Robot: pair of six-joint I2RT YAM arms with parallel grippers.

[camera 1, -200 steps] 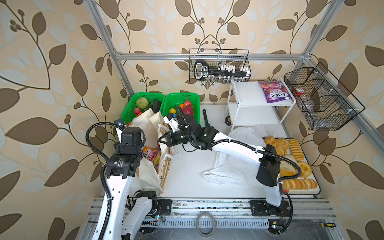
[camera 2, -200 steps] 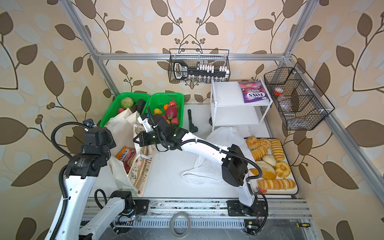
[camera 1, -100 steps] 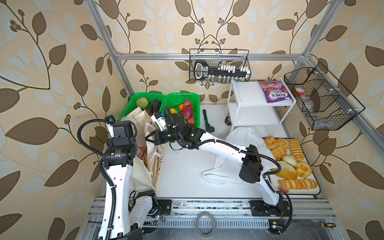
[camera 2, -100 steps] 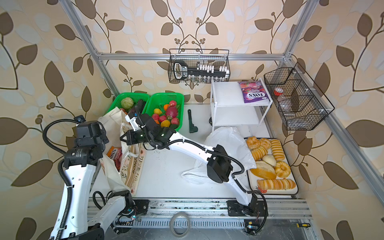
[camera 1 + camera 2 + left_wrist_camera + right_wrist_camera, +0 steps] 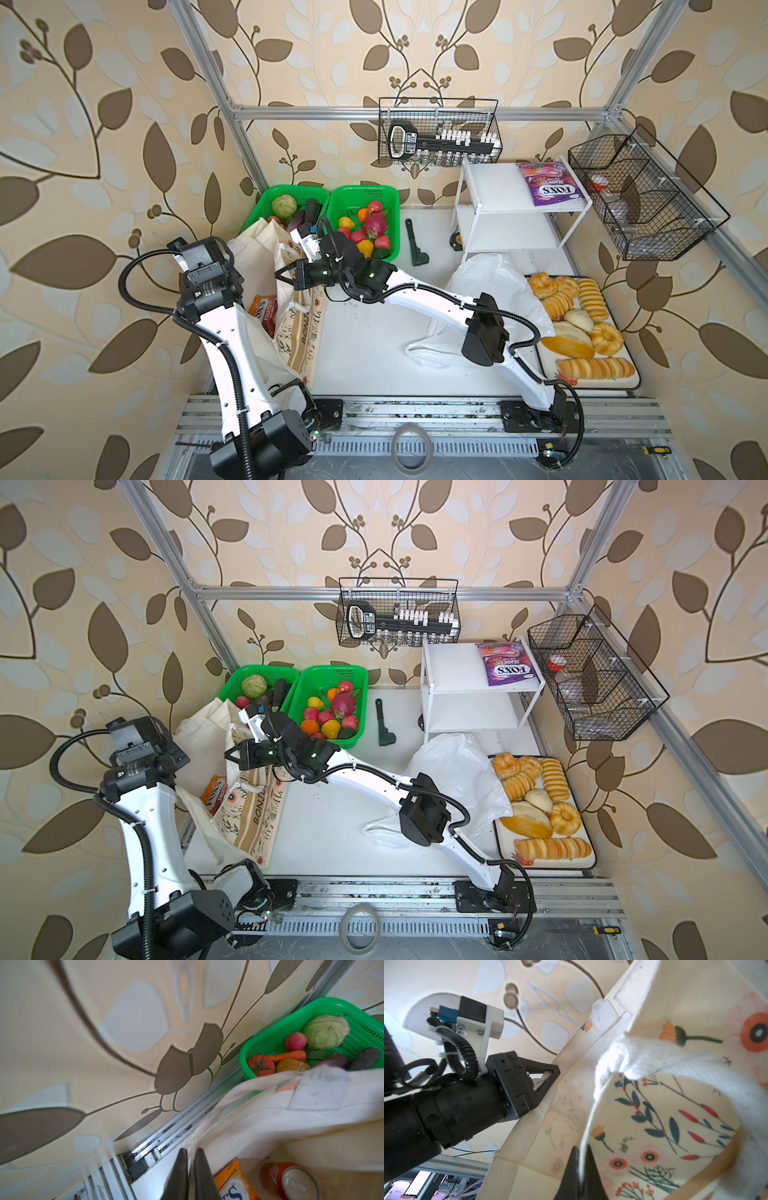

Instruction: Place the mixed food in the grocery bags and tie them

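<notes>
Top views, clutter: the cloth tote (image 5: 299, 332) is propped at the left with its mouth up. The green veg basket (image 5: 291, 189) and green fruit basket (image 5: 363, 190) are parked right behind it. The white plastic bag (image 5: 494, 286) is slumped well off to the right, and the purple packet (image 5: 548, 189) is left on the white shelf (image 5: 494, 187).
Top views, in the way: the plastic bag is partly covered by the right arm (image 5: 432, 297), and the tote's wall side is blocked by the left arm (image 5: 232, 332).
Top views, hard to see: only a slice of the orange FOX'S pouch (image 5: 264, 311) is shown inside the tote.
Top views, right claw (image 5: 279, 275): reached across the middle, held roughly level, pinched onto the tote's rim.
Left wrist view, left claw (image 5: 190, 1167): fingers are squeezed together on the tote's edge cloth.
Left wrist view, cut off: the pouch and a red soda can (image 5: 291, 1182) are seen lying inside the tote, both clipped by the frame.
Right wrist view, pose: the left claw is angled in and clamped on the opposite rim. The right claw's fingers are closed with the printed rim caught between them.
Right wrist view, blurry: a white strap (image 5: 675, 1059) is smeared across the front.
</notes>
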